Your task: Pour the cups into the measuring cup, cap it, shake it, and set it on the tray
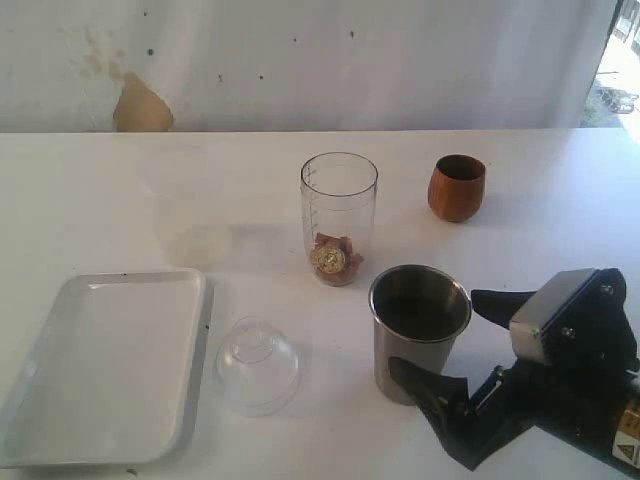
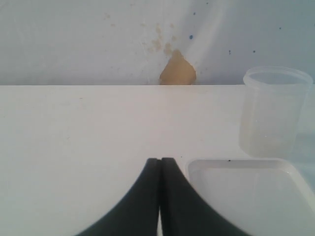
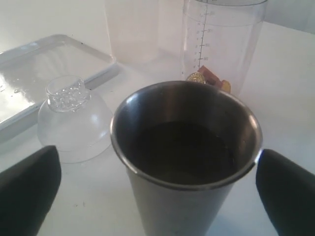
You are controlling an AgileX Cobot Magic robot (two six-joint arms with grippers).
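The clear measuring cup (image 1: 339,215) (image 3: 221,44) (image 2: 275,110) stands upright mid-table with brown and gold pieces at its bottom. In front of it to the right stands the steel tumbler (image 1: 420,330) (image 3: 184,147), its inside dark. My right gripper (image 1: 440,335) (image 3: 157,196) is open, one finger on each side of the tumbler and apart from its wall. The brown wooden cup (image 1: 457,187) sits upright at the back right. The white tray (image 1: 110,360) (image 3: 44,69) (image 2: 246,196) lies at the front left. My left gripper (image 2: 160,162) is shut on nothing beside the tray's corner; the exterior view does not show it.
A clear dome lid (image 1: 257,365) (image 3: 74,118) rests on the table between the tray and the tumbler. A white wall with a brown patch (image 1: 141,105) (image 2: 177,71) runs along the table's far edge.
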